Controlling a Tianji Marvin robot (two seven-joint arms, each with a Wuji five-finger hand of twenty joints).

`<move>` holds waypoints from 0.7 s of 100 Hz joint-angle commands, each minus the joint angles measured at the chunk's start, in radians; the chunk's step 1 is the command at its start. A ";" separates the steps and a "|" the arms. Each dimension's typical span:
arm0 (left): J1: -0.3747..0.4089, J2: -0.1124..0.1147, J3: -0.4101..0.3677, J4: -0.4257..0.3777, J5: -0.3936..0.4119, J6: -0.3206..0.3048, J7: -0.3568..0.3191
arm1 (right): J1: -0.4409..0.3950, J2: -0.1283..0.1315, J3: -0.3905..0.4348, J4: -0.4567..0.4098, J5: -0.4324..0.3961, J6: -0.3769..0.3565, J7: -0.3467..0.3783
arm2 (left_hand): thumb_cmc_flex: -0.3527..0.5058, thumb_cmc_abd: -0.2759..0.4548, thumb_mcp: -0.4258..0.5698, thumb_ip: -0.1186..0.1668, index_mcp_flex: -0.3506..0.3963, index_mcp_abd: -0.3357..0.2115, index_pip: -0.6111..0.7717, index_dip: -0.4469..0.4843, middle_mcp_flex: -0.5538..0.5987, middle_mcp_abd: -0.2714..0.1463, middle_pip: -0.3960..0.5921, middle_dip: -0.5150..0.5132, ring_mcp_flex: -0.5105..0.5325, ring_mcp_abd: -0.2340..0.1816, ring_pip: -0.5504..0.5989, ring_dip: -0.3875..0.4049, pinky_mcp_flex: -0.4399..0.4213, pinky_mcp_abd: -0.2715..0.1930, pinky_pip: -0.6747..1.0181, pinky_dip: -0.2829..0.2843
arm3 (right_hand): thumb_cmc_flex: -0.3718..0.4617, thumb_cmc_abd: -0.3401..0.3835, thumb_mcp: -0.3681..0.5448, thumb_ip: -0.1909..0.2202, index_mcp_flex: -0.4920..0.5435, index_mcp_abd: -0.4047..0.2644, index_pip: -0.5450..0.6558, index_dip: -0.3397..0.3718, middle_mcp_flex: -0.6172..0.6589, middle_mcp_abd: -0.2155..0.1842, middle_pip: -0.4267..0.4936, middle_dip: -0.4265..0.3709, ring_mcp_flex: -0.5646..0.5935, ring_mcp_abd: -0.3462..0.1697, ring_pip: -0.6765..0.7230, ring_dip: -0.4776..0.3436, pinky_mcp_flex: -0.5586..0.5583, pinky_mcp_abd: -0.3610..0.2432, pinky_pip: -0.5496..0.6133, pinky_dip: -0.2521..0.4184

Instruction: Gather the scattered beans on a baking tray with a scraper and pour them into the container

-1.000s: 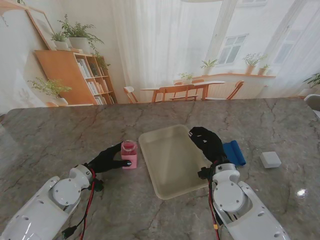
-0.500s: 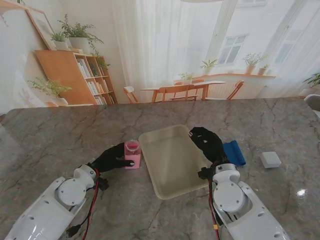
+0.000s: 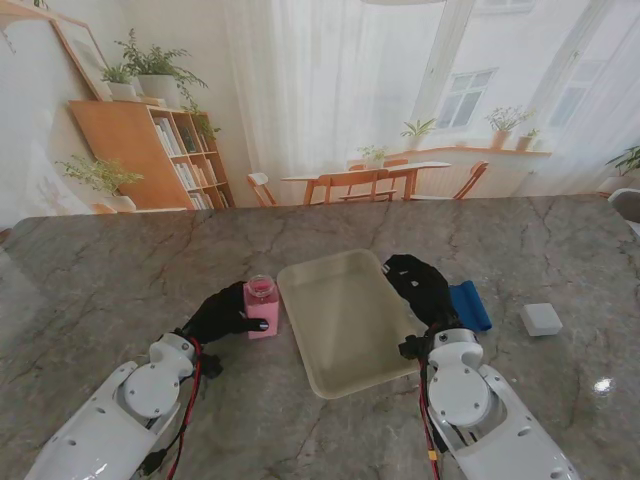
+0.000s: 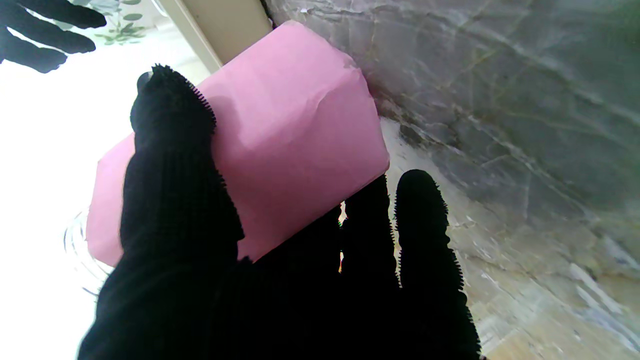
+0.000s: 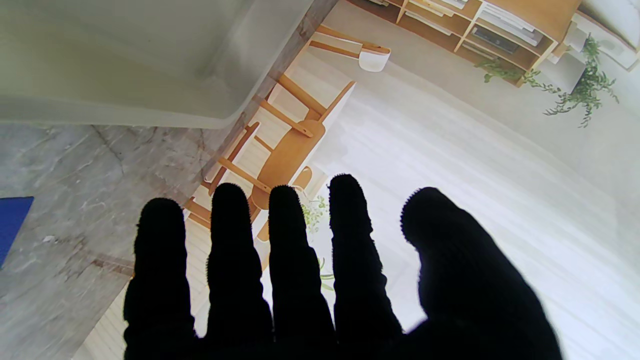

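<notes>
Around the pink container (image 3: 261,307), the left hand (image 3: 222,315) has its black fingers (image 4: 175,165) wrapped, holding it upright on the bench (image 3: 120,290) just left of the baking tray (image 3: 345,320). The right hand (image 3: 420,285) hovers at the tray's right edge, fingers (image 5: 287,250) spread and holding nothing, with the blue scraper (image 3: 468,304) just beside it.

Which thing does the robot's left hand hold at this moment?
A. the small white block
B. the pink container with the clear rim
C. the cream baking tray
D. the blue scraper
B. The black-gloved left hand is wrapped around the pink container with the clear rim, which stands just left of the cream rectangular baking tray; the wrist view shows its fingers on the pink side.
</notes>
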 commanded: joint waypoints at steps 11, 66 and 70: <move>0.031 -0.007 -0.026 -0.061 0.017 0.003 0.033 | -0.007 -0.003 0.004 -0.004 -0.003 -0.001 0.005 | 0.259 0.142 0.144 0.016 0.088 -0.138 0.414 0.103 0.140 -0.144 0.122 0.103 0.054 -0.038 0.054 0.034 0.004 0.005 0.040 0.026 | 0.011 0.025 -0.013 -0.028 -0.009 -0.028 0.016 -0.023 0.004 -0.023 0.021 0.010 0.006 -0.027 0.012 0.014 -0.004 0.006 0.022 0.013; 0.142 0.030 -0.090 -0.363 0.158 0.007 -0.003 | -0.044 0.044 0.121 -0.114 -0.144 -0.087 0.099 | 0.248 0.130 0.142 0.017 0.117 -0.129 0.403 0.111 0.195 -0.130 0.157 0.169 0.083 -0.011 0.111 0.107 0.010 0.049 0.085 0.078 | -0.055 0.042 -0.051 -0.015 -0.063 -0.029 -0.088 -0.022 -0.030 -0.028 -0.001 -0.001 -0.004 -0.032 0.000 0.012 -0.004 -0.006 0.020 0.013; 0.140 0.029 -0.083 -0.364 0.155 0.011 -0.003 | -0.048 0.053 0.142 -0.127 -0.165 -0.098 0.127 | 0.249 0.129 0.143 0.017 0.122 -0.130 0.402 0.113 0.196 -0.129 0.157 0.172 0.084 -0.011 0.111 0.108 0.009 0.051 0.083 0.080 | -0.065 0.040 -0.053 -0.015 -0.077 -0.031 -0.100 -0.023 -0.038 -0.030 -0.007 -0.003 -0.010 -0.033 -0.004 0.011 -0.007 -0.006 0.018 0.013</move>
